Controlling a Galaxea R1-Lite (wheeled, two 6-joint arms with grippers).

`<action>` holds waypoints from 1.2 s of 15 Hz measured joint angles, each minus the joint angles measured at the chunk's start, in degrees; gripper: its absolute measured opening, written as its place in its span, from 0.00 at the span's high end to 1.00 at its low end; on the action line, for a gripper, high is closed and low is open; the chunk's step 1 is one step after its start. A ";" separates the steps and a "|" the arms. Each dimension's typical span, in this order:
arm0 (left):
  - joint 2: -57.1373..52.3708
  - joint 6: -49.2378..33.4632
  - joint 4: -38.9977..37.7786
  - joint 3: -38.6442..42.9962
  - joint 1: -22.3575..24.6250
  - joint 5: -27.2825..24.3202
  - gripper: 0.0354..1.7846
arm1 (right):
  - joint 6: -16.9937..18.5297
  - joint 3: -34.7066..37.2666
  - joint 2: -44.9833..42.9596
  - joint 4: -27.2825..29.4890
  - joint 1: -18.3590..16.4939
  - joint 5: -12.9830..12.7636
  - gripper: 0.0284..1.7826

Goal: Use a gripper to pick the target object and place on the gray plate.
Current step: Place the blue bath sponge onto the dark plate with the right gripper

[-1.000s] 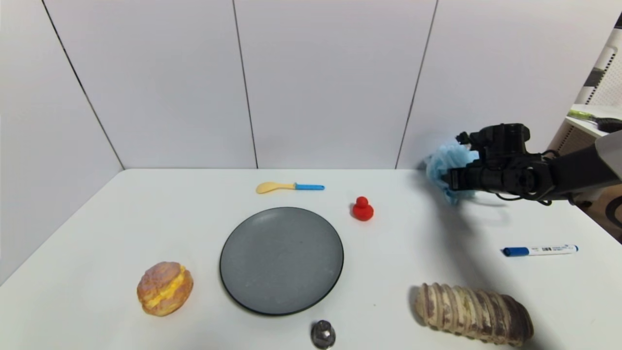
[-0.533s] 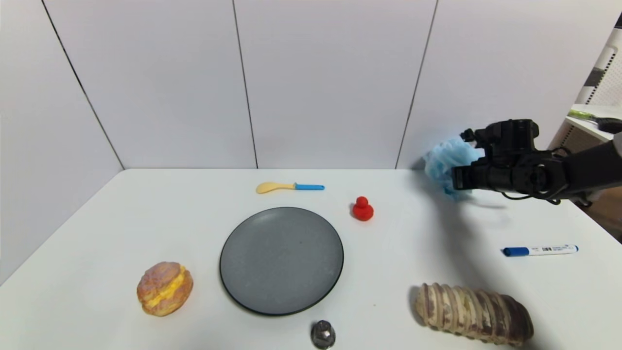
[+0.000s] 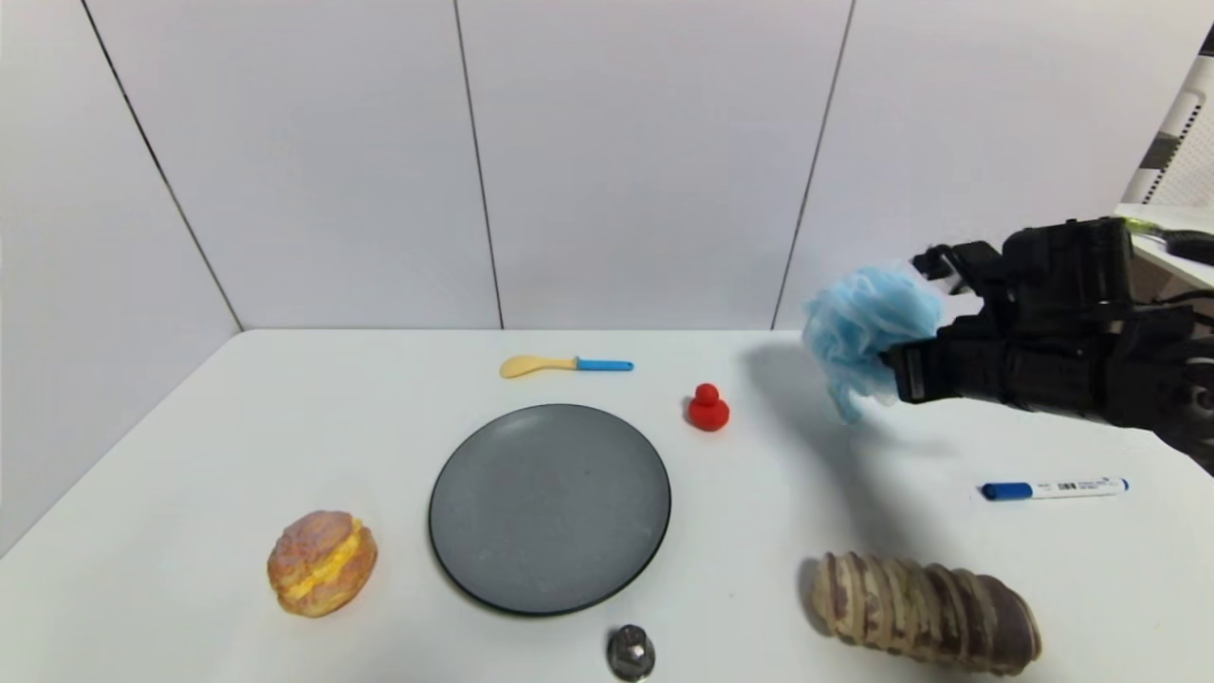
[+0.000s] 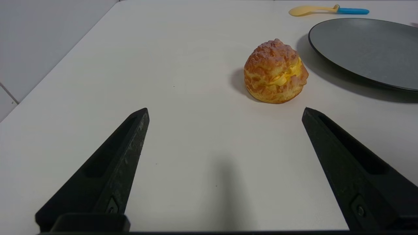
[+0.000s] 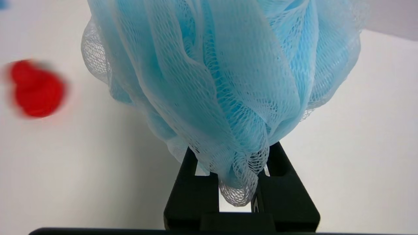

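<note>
White table (image 3: 237,446) is carrying the gray plate (image 3: 550,507) at centre; far right, the right gripper (image 3: 896,365) is pinching the blue pouf (image 3: 858,327) aloft. Left gripper (image 4: 225,114) is hovering spread near the cream puff (image 4: 276,71).

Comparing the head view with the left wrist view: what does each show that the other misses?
Only the head view shows the right hand holding the blue pouf in the air, the red duck, marker, ridged brown roll and small metal knob. Only the left wrist view shows the left hand, open and low over the table. Both show the gray plate, cream puff and yellow spoon.
</note>
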 joint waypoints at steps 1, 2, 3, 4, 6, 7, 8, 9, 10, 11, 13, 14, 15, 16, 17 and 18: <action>0.00 0.00 0.02 0.00 0.00 0.02 0.06 | 0.05 1.32 -2.62 -0.06 2.68 0.04 0.85; 0.00 -0.02 0.00 0.00 0.00 0.00 0.06 | 0.11 1.85 -4.53 -0.11 4.99 0.06 0.85; 0.00 0.02 0.00 0.00 0.00 0.00 0.06 | 0.24 1.82 -6.07 0.11 6.90 0.09 0.85; 0.00 0.00 0.00 0.00 0.00 0.00 0.06 | 0.37 0.85 -7.25 0.55 8.87 0.15 0.86; 0.00 0.00 0.00 0.00 0.00 0.00 0.06 | 0.46 -2.38 -8.39 1.49 12.37 0.22 0.86; 0.00 0.00 0.02 0.00 0.00 0.00 0.06 | 0.52 -4.71 -8.50 1.97 14.23 0.30 0.86; 0.00 0.02 0.02 0.00 0.00 -0.02 0.06 | 0.52 -6.67 -8.39 2.26 16.15 0.37 0.86; 0.00 0.00 0.02 0.00 0.00 -0.02 0.06 | 0.55 -8.02 -8.17 2.50 18.33 0.41 0.86; 0.00 -0.02 0.02 0.00 0.00 0.00 0.06 | 0.66 -8.98 -7.86 2.45 20.85 0.45 0.86; 0.00 0.00 0.02 0.00 0.00 0.02 0.06 | 0.77 -9.51 -7.45 2.17 23.32 0.44 0.86; 0.00 0.00 0.00 0.00 0.00 0.02 0.06 | 0.88 -10.08 -5.83 1.73 28.20 0.41 0.86; 0.00 0.00 0.02 0.00 0.00 0.02 0.06 | 1.00 -10.14 -4.72 1.62 30.22 0.39 0.86; 0.00 0.00 0.02 0.00 0.00 0.02 0.06 | 1.49 -10.17 -3.45 1.57 32.20 0.37 0.86; 0.00 0.00 0.02 0.00 0.00 0.02 0.06 | 2.54 -10.17 -1.88 1.57 34.33 0.34 0.86; 0.00 0.00 0.00 0.00 0.00 0.02 0.06 | 3.63 -10.12 -0.30 1.60 36.08 0.33 0.86; 0.00 0.00 0.00 0.00 0.00 0.00 0.06 | 4.11 -10.06 1.38 1.54 37.39 0.33 0.86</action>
